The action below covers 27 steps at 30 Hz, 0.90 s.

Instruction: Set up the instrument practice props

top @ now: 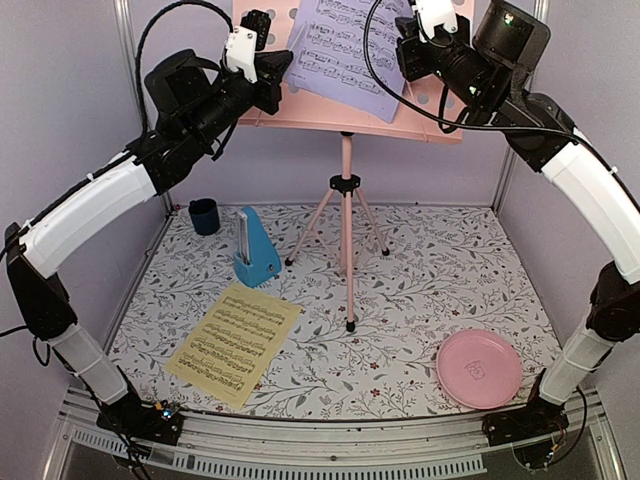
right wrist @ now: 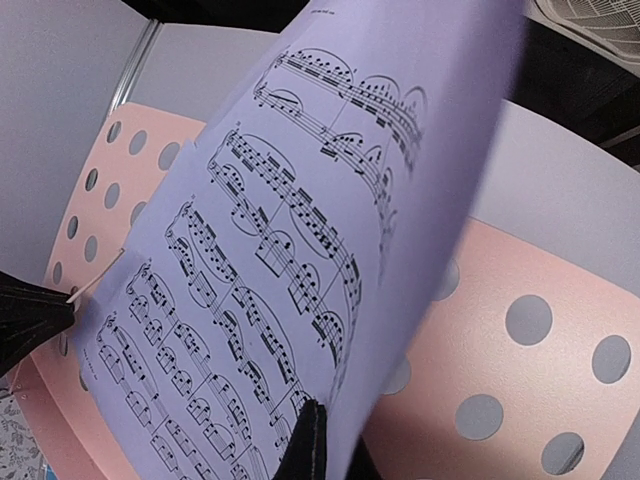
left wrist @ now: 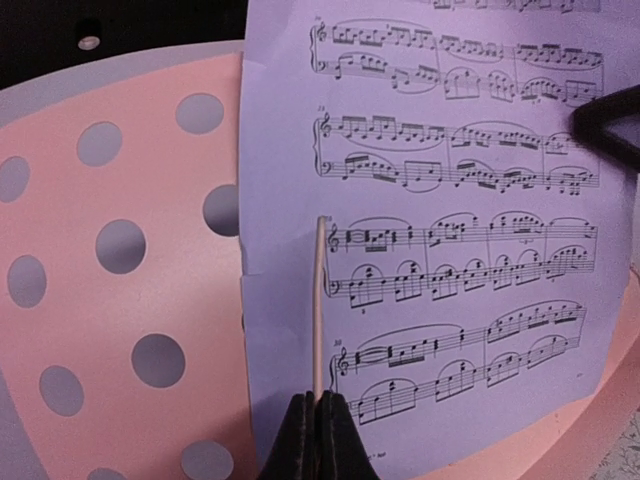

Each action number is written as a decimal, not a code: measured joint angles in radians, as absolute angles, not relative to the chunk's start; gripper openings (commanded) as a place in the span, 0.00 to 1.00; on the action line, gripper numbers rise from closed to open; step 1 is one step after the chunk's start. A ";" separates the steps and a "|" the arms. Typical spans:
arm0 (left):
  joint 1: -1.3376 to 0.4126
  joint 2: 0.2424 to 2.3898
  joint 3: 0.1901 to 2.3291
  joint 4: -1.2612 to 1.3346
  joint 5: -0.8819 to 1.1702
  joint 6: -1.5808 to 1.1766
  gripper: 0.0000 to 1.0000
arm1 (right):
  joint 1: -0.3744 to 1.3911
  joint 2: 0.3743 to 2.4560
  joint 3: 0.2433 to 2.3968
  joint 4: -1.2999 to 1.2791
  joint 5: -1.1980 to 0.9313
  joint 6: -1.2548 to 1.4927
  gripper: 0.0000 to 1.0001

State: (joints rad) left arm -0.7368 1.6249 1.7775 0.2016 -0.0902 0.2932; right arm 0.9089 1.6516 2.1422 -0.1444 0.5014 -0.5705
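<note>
Lavender paper first: the lavender music sheet [top: 340, 50] is up on the perforated desk [top: 300, 112] of the pink tripod music stand [top: 346, 190]. It sits skewed, not square to the ledge, and its right side bows off the desk toward my right wrist camera. My right pincer [right wrist: 308, 430] is closed all the way, nipping that sheet at its right edge; one dark finger shows in front of the paper, the other is hidden behind it. My left pincer [left wrist: 320, 415] is closed too, jaws together partway along a thin pale stick [left wrist: 318, 300]. The stick points up along the sheet's left margin, tip by the start of a staff; whether it touches the paper I cannot tell. The stand is upright at the back middle of the floral surface [top: 430, 270], three legs spread. Front left, the yellow music sheet [top: 235, 343] lies flat on the surface, apart from the stand's feet. Just behind it, left of the stand, the blue pyramid metronome [top: 256, 258] is upright. Back left corner has the small dark blue cup [top: 204, 215], near the metronome, not touching. Front right, by my right arm's base, is the round pink plate [top: 479, 370].
</note>
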 measured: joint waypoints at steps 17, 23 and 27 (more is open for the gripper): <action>-0.744 1.620 1.756 0.236 -0.029 0.331 0.00 | 0.909 1.775 2.214 -0.083 0.350 -0.723 0.00; -0.744 1.620 1.748 0.250 -0.014 0.337 0.00 | 0.909 1.805 2.224 -0.073 0.316 -0.789 0.00; -0.745 1.620 1.748 0.250 -0.009 0.340 0.00 | 0.909 1.829 2.247 -0.065 0.299 -0.836 0.00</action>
